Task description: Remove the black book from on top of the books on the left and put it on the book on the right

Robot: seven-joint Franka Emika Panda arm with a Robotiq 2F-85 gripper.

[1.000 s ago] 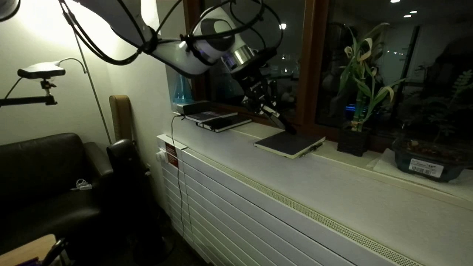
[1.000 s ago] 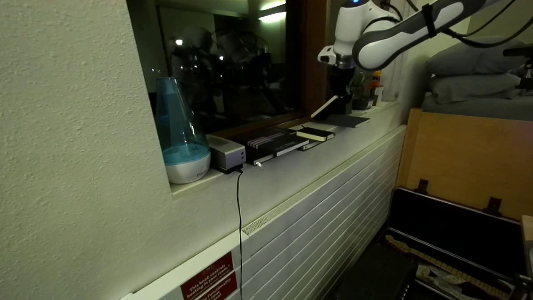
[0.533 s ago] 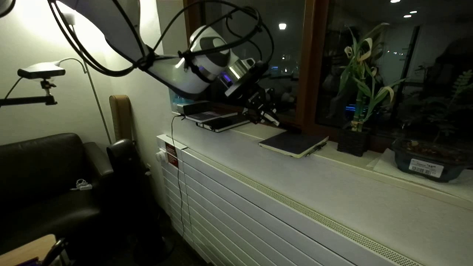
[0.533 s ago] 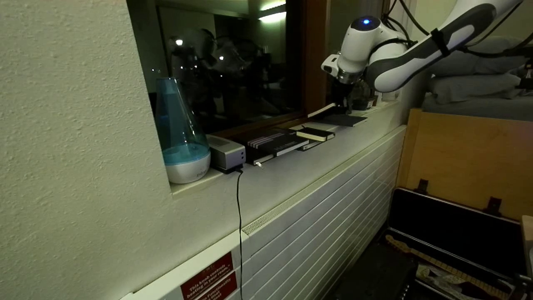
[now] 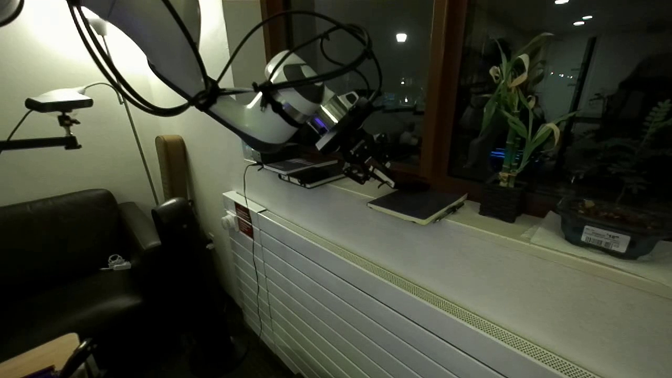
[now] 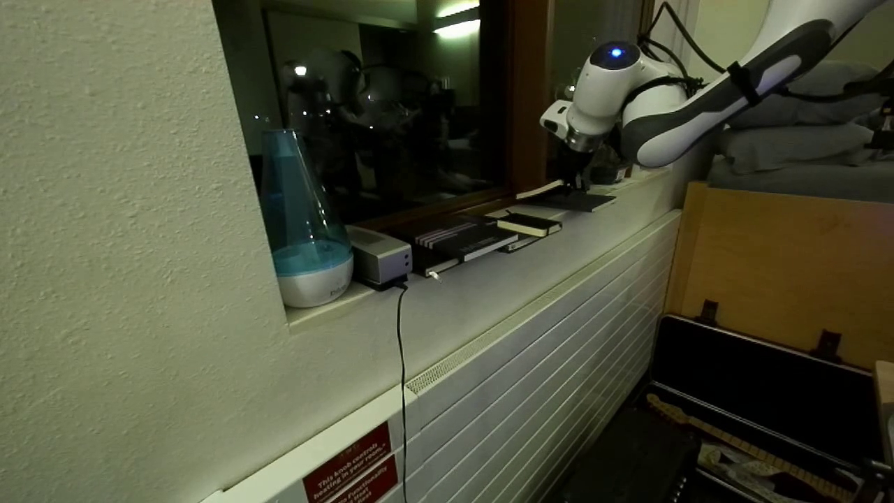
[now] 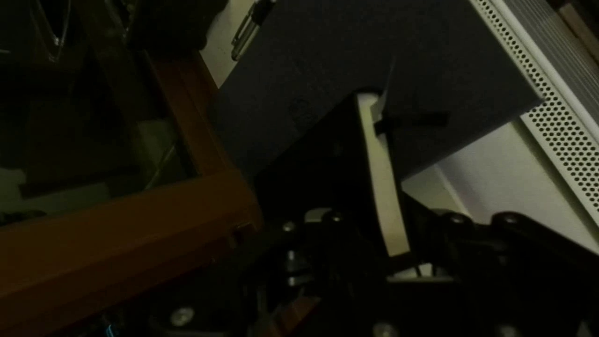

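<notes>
A book [image 5: 420,206] lies on the windowsill [image 5: 509,229] — other books [image 5: 315,176] left, potted plant [image 5: 512,142] right.

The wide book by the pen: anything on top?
The gripper holds the black book over part of the wide book, hiding that part. Whether they touch, I can't tell.

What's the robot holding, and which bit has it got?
A black notebook with cream pages, pinched across its covers near one end.

Pale-paged black book [image 7: 327,161] low over the flat, closed, larger dark book [image 5: 420,203], perhaps in contact.
</notes>
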